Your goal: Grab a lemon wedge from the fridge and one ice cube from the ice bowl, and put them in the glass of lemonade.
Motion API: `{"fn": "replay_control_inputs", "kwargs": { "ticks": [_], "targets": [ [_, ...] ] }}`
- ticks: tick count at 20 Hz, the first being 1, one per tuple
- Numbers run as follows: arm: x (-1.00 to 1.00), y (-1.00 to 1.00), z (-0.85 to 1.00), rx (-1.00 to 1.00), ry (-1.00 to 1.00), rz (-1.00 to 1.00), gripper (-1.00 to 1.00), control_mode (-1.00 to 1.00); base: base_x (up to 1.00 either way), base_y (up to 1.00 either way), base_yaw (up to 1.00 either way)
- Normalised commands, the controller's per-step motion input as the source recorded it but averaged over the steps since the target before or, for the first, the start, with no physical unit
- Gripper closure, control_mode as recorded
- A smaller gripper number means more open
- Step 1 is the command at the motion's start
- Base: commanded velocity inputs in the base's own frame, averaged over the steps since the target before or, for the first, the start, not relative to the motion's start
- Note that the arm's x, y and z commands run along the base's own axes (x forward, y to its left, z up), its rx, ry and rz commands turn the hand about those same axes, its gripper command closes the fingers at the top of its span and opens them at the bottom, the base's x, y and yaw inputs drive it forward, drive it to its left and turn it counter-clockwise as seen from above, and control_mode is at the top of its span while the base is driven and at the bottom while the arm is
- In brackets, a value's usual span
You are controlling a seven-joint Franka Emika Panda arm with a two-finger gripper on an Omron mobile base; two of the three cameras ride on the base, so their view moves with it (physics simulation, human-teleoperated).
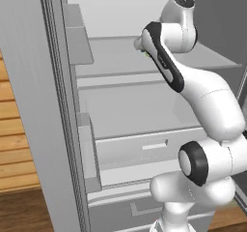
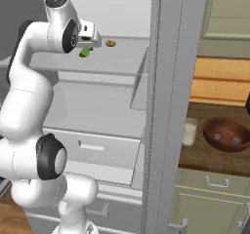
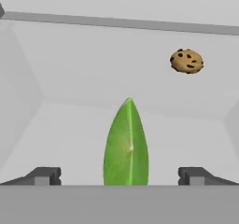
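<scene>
I have the arm reaching into the open grey fridge, whose shelves are smooth and pale, with wooden wall panels to its left and, well off to the claw's right, a brown wooden bench carrying the pale glass of lemonade beside the round reddish-brown ice bowl. My claw stands wide open over the upper shelf, and the lemon wedge, glossy lime-green and leaf-shaped, lies between its fingers, gripped by neither, long axis pointing straight away from the claw. Farther back and right lies a round chocolate-chip cookie.

Fridge shelf: lemon wedge, cookie
</scene>
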Motion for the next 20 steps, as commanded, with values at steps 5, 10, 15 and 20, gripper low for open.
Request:
{"fn": "replay_control_inputs", "kwargs": {
  "ticks": [5,10,15,20],
  "targets": [
    [0.77,0.0,-0.28,0.0,-0.02,0.0,-1.0,-1.0,0.0,0.0,0.0],
    [0.5,0.0,-0.09,0.0,0.0,0.0,-1.0,-1.0,0.0,0.0,0.0],
    [-0.2,0.0,-0.07,0.0,-0.07,0.0,-1.0,-1.0,0.0,0.0,0.0],
    [-0.31,-0.03,0.1,0.0,-0.16,0.0,-1.0,-1.0,0.0,0.0,0.0]
  ]
}}
